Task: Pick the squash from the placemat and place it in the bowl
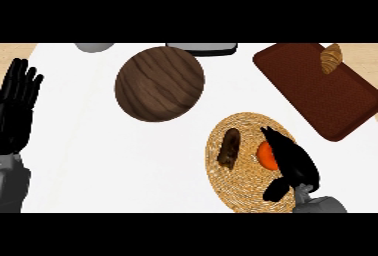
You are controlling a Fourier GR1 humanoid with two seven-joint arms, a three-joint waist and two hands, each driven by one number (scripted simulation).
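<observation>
Item one, your right hand [294, 161]: it is sitting over the right half of the woven placemat [244, 187], coming in from the worktop's near edge. Its fingers are reaching out fairly straight toward the far edge, the thumb is hanging down toward the near edge, and nothing is being gripped; the hand is resting open.

Item two, the squash [266, 155]: you are looking at an orange shape lying on the placemat, tucked against the left side of the right hand and partly hidden by it. Whether the fingers are touching it is not clear.

Item three, a dark brown elongated object [229, 147]: it is lying on the left half of the same placemat, apart from the squash.

Item four, the placemat itself: round, straw-coloured, it is lying toward the near right part of the white worktop [96, 160].

Item five, the bowl [159, 83]: dark wood-grained, it is standing toward the far edge, left of the placemat and well apart from it.

Item six, a reddish-brown tray [317, 100]: it is lying at an angle near the right edge, carrying a croissant [331, 58] at its far corner.

Item seven, a grey object [94, 47] and a dark-rimmed grey object [202, 48]: both are being cut off at the far edge.

Item eight, your left hand [16, 107]: it is resting open at the left edge, fingers straight and pointing toward the far edge.
</observation>
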